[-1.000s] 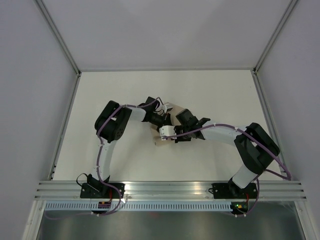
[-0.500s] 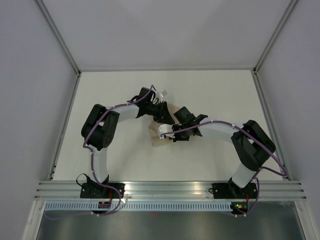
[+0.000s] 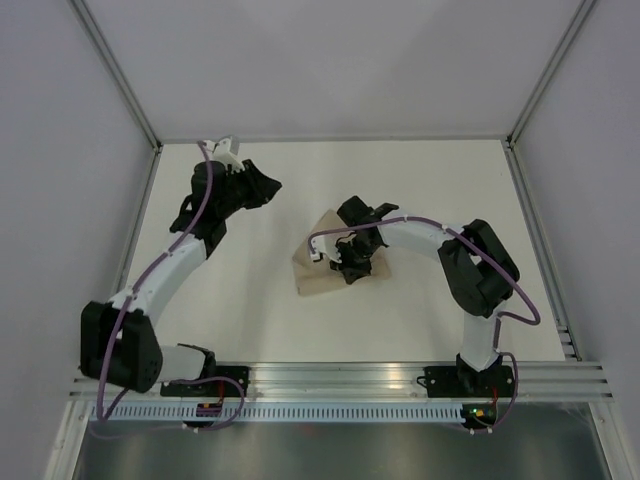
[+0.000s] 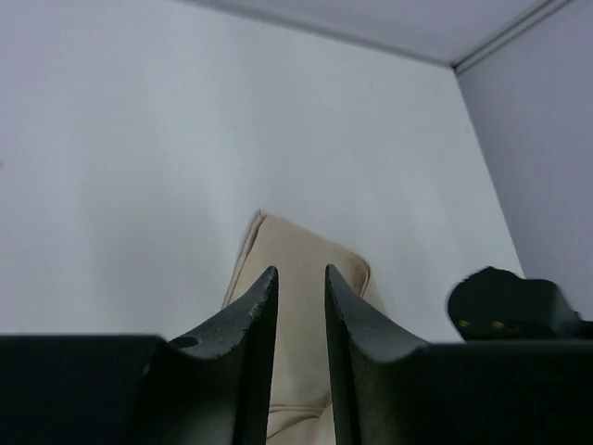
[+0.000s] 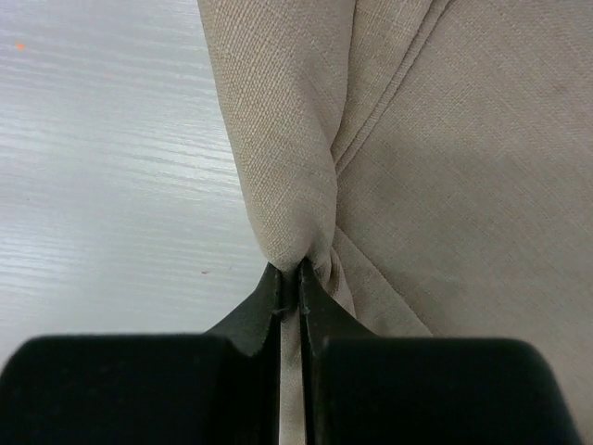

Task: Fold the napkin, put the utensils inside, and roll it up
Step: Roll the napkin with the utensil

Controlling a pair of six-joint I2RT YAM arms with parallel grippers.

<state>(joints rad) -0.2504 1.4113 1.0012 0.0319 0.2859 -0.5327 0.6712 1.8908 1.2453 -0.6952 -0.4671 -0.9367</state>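
The tan napkin [image 3: 314,276] lies folded near the table's middle, and its beige cloth fills the right wrist view [image 5: 445,139]. My right gripper [image 3: 347,268] is down on it, shut on a bunched fold of the napkin [image 5: 289,276]. My left gripper [image 3: 270,186] hangs far off at the back left, clear of the cloth. Its jaws stand a little apart with nothing between them [image 4: 298,283], and the napkin [image 4: 301,246] shows beyond them on the table. The utensils are out of view.
The white table [image 3: 430,180] is boxed in by grey walls on the left, right and back. An aluminium rail [image 3: 340,375] runs along the near edge by the arm bases. The right arm's dark wrist [image 4: 510,301] shows at the left wrist view's edge.
The left arm has swung away from the napkin to the back left, and its jaws have parted a little. The right gripper kept its pinch on the cloth and shifted slightly.
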